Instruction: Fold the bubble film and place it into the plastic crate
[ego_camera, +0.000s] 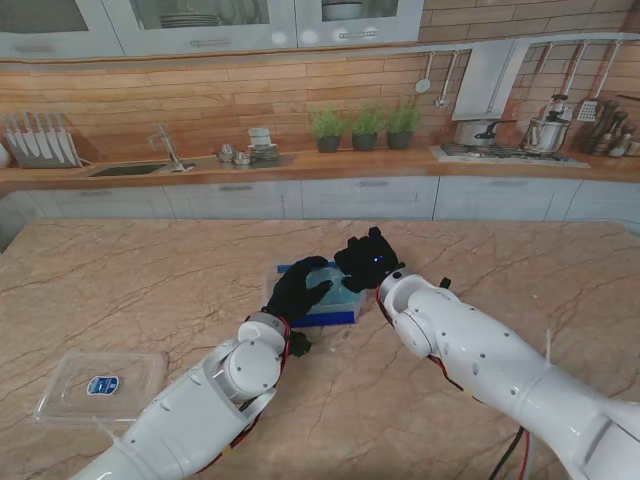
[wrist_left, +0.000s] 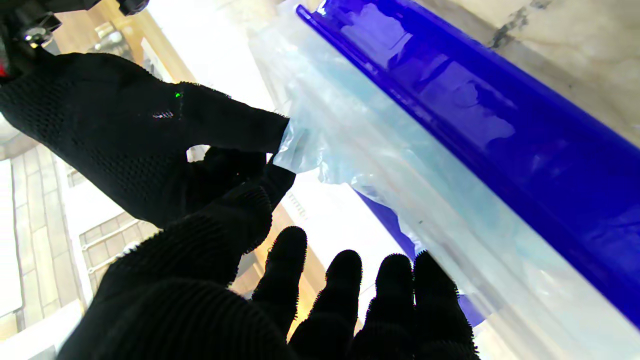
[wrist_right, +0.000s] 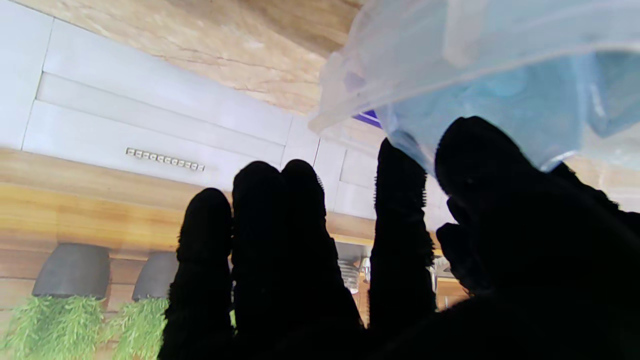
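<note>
Clear lidded box (ego_camera: 100, 387); knit-gloved right robot hand (ego_camera: 368, 260) pinches crinkly translucent bubble film (ego_camera: 335, 290).

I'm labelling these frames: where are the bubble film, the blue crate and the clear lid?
bubble film (wrist_left: 380, 165): left wrist view, crumpled middle of the sheet.
blue crate (wrist_left: 505, 130): left wrist view, glossy side wall.
clear lid (ego_camera: 60, 395): stand view, bare left part.

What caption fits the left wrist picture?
Right hand pinches a corner of the bubble film lying over the blue plastic crate.
</note>
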